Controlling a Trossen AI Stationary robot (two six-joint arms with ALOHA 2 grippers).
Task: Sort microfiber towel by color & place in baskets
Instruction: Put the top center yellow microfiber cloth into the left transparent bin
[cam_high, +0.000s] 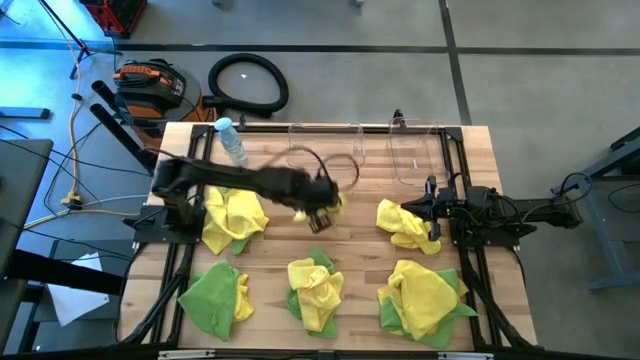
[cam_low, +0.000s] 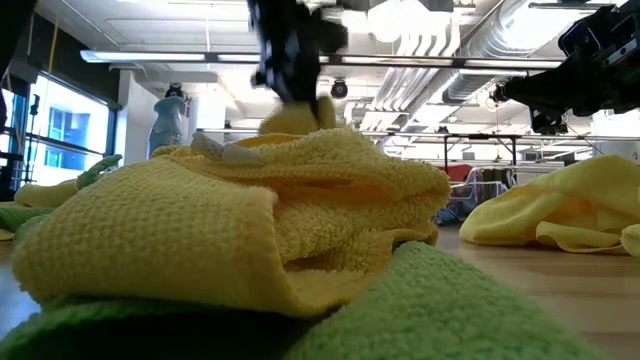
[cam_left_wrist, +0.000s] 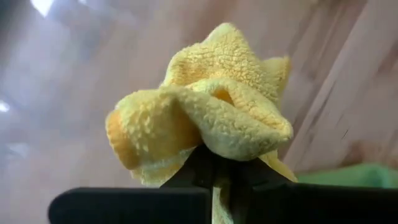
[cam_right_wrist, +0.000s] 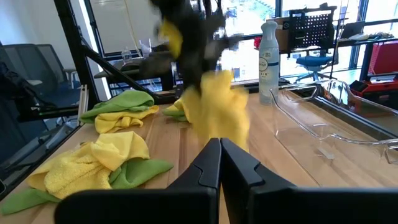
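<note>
The left tool (cam_high: 322, 215), mid-frame in the high view, is clamped on a yellow towel (cam_left_wrist: 208, 115) lifted off the bench (cam_high: 475, 150). The right tool (cam_right_wrist: 220, 163) waits closed, empty. Baskets (cam_high: 415, 150) sit upper centre.

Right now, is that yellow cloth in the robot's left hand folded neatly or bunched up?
Bunched up. The yellow towel sits crumpled in loose folds, pinched by the shut left hand above the table.

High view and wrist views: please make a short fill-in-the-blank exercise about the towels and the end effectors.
1. The left end effector is shut on a ____ towel.
2. The right end effector is shut and holds ____.
3. The two clear baskets contain ____ towels.
4. The bottle has a ____ cap.

Missing words: yellow; nothing; no; blue
</note>
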